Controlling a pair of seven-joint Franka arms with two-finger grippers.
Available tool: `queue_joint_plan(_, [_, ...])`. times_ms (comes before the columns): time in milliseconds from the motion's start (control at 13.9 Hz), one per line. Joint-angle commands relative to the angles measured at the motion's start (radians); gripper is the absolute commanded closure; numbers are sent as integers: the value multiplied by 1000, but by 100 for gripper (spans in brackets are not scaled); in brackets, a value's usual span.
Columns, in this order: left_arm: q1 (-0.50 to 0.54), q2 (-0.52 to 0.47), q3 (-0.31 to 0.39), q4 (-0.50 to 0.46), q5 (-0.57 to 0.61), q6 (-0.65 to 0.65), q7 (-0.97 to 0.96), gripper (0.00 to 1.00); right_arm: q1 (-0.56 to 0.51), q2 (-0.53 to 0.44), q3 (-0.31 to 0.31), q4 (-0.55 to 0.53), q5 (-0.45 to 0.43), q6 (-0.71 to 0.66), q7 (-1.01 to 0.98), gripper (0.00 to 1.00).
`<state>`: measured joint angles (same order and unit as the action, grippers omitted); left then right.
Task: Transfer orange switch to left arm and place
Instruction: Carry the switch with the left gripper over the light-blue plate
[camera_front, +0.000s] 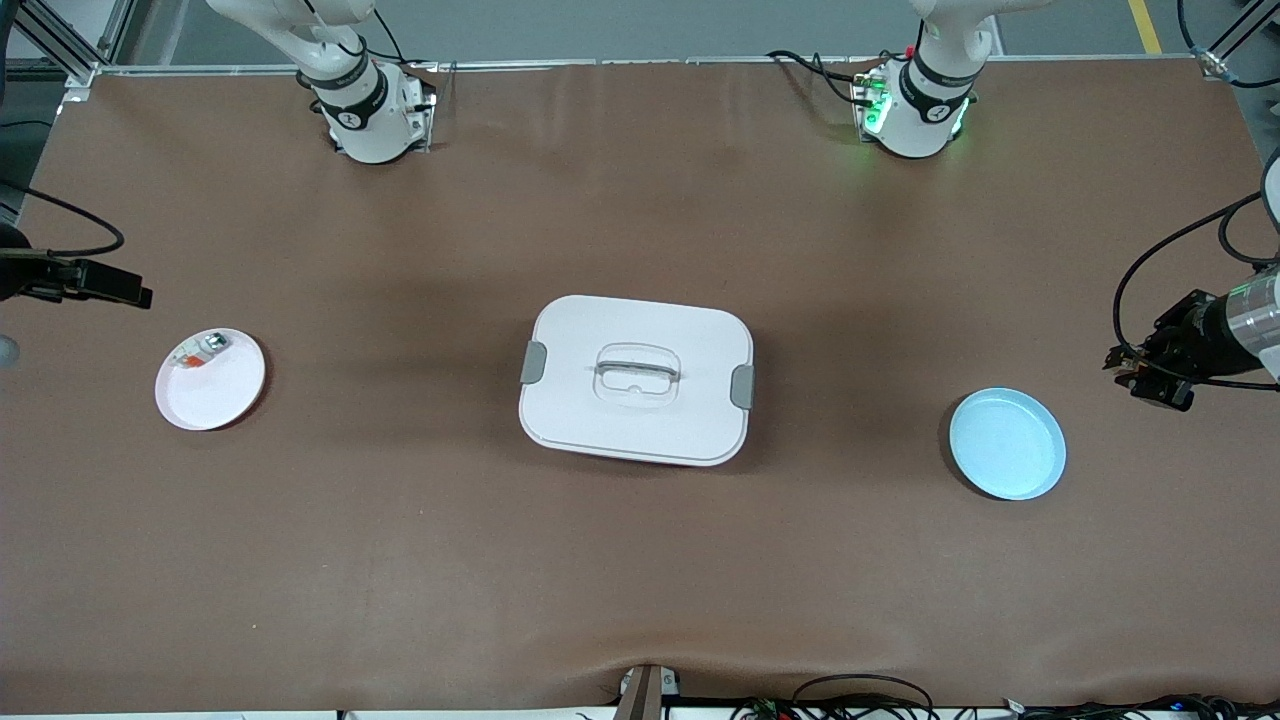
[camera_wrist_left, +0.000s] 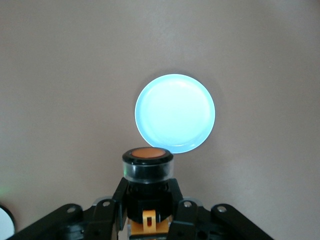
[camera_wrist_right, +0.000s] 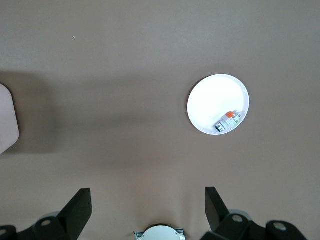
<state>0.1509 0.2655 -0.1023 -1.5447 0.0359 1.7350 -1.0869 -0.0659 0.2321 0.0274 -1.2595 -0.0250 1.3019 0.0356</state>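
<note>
You see two white arms (camera_front: 350, 95) with black joint bands and black cables; the left base glows green, and each black hand (camera_wrist_left: 147, 220) shows silver screws.

No readable text, label or number — anywhere — shows.

The orange switch (camera_wrist_left: 148, 165), a small black cylinder with a round orange face, sits clamped in the left tool (camera_wrist_left: 148, 210), orange face visible from the wrist, above the table toward the left arm's end from the box (camera_front: 636, 379). The box, white with rounded corners, grey side latches and a recessed lid handle, lies closed mid-table.
</note>
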Motion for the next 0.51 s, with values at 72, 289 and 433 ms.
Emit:
queue_joint_plan(72, [1,4,0,-79,-14,115,-128,94,-9,-39,13,-47,-4,37,30,0])
queue_joint_plan(289, [-1,4,0,-152,-14,201,-183,94,6,-33,22,-49,0,43,154,0])
queue_joint_plan(433, [-1,4,0,-207,-11,266,-208,94,52,-37,13,-47,-16,60,155,0])
